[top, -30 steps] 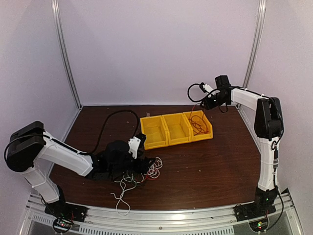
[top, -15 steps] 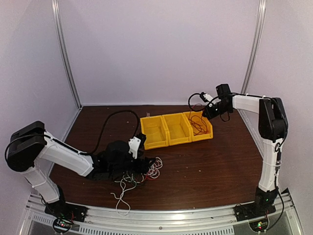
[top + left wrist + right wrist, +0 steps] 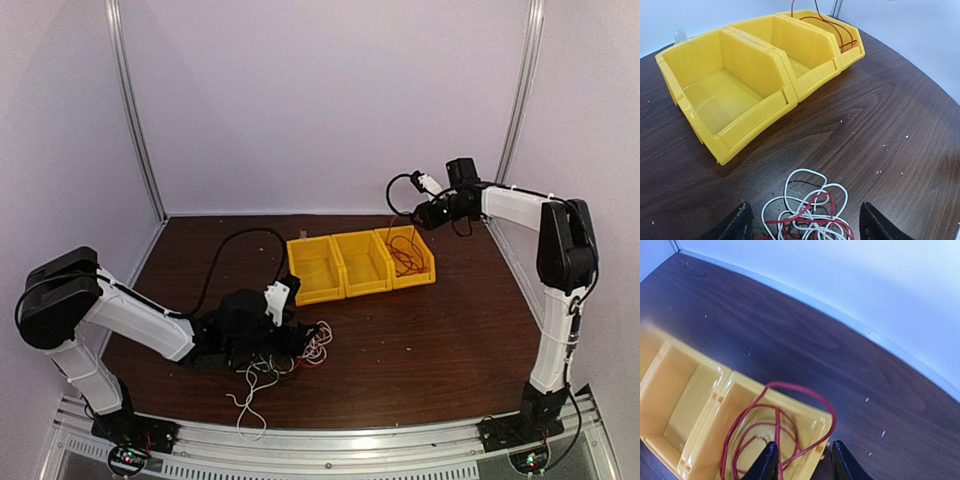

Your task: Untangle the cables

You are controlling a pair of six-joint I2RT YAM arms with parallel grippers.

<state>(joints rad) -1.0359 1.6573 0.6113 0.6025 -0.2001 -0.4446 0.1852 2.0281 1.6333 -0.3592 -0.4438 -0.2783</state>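
Observation:
A tangle of white, red and dark cables (image 3: 292, 352) lies on the brown table near the front left. My left gripper (image 3: 288, 335) sits low over it and is open wide. In the left wrist view the loops (image 3: 812, 207) lie between its fingers (image 3: 740, 224), untouched. One red cable (image 3: 404, 255) lies coiled in the rightmost yellow bin (image 3: 431, 262). My right gripper (image 3: 424, 212) hovers above that bin's far end with its fingers apart. In the right wrist view the red cable (image 3: 805, 392) loops over the bin rim (image 3: 812, 455), and one strand runs up beside the left finger (image 3: 767, 462).
Three yellow bins stand in a row at the table's middle back; the left one (image 3: 312, 290) and the middle one (image 3: 362, 280) look empty. The left arm's thick black cable (image 3: 215, 262) arcs over the table. A white strand (image 3: 245, 405) trails toward the front edge.
My right gripper dipped toward the rightmost bin, then rose a little again. The left arm and the tangle have hardly moved.

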